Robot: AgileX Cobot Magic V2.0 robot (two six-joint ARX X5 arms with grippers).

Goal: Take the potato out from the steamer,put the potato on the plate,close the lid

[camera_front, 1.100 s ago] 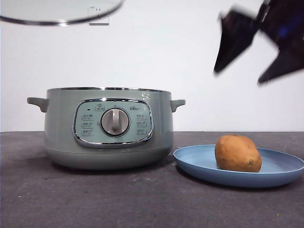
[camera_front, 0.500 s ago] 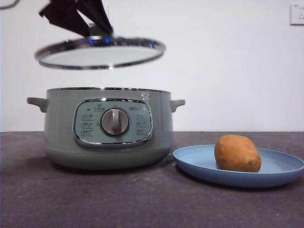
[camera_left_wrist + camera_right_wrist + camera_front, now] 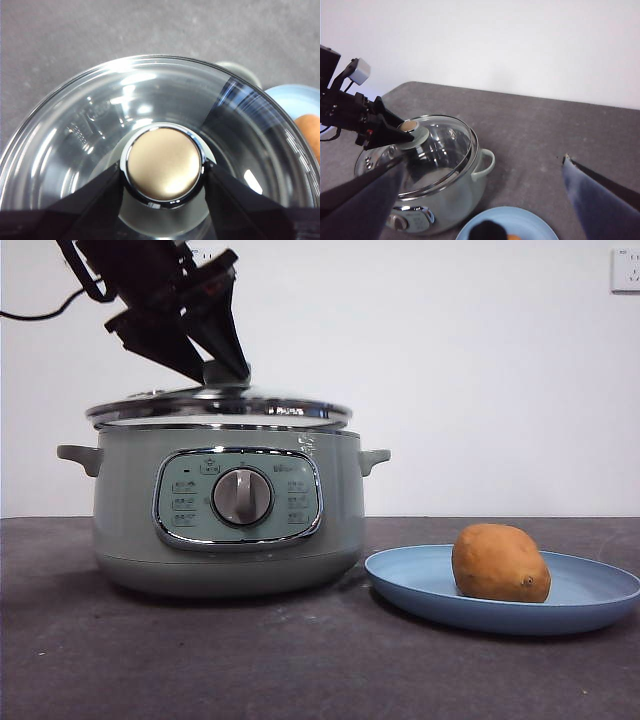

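Lid (image 3: 218,407) had come down from mid-air to just above the steamer (image 3: 225,510) rim, slightly tilted, knob (image 3: 164,166) clamped by the left claw (image 3: 228,370), while the potato (image 3: 500,563) lay on the plate (image 3: 600,590) and the right claw (image 3: 485,200) waited open, leaving only the last lowering and release.

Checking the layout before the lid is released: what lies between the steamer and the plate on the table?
Nothing: in the front view only bare dark table separates the steamer from the plate, whose rim almost reaches the pot's base.
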